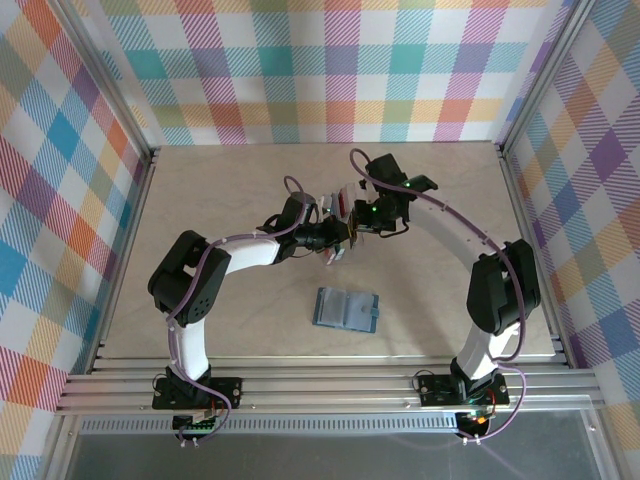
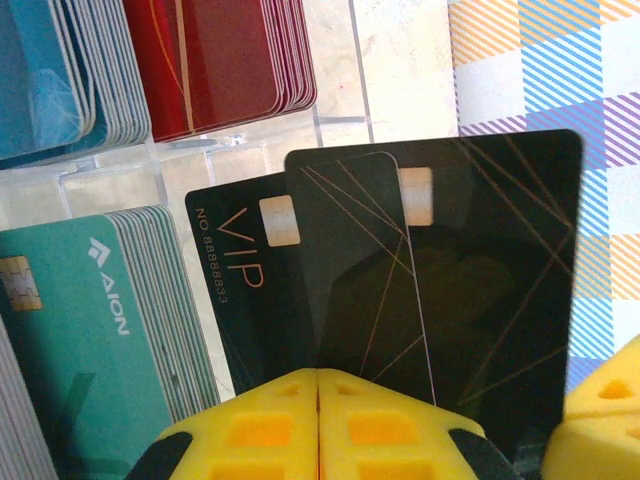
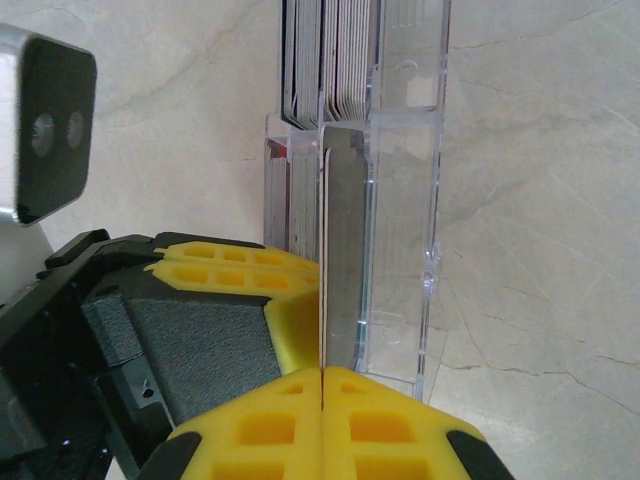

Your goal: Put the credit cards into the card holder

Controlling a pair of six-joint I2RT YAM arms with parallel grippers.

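Item: clear rack (image 2: 340, 130), compartments of stacked credit cards; teal cards (image 2: 90, 330) marked "AION"; red cards (image 2: 220, 60); blue cards (image 2: 40, 70); black card (image 2: 240, 280) lettered "VIP". My right gripper (image 3: 322, 375) pinches a plain black card (image 2: 500, 280) edge-on; my left gripper (image 2: 318, 385) is pressed together; card holder (image 1: 347, 309) lies apart on the table (image 1: 220, 180).

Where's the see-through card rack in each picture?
Top external: the clear rack stands near the table's middle.
Left wrist: the rack spreads across the upper left, holding stacks of cards.
Right wrist: the rack runs down from the top edge, centre-right.
Shared landmark: the beige marbled tabletop under it.
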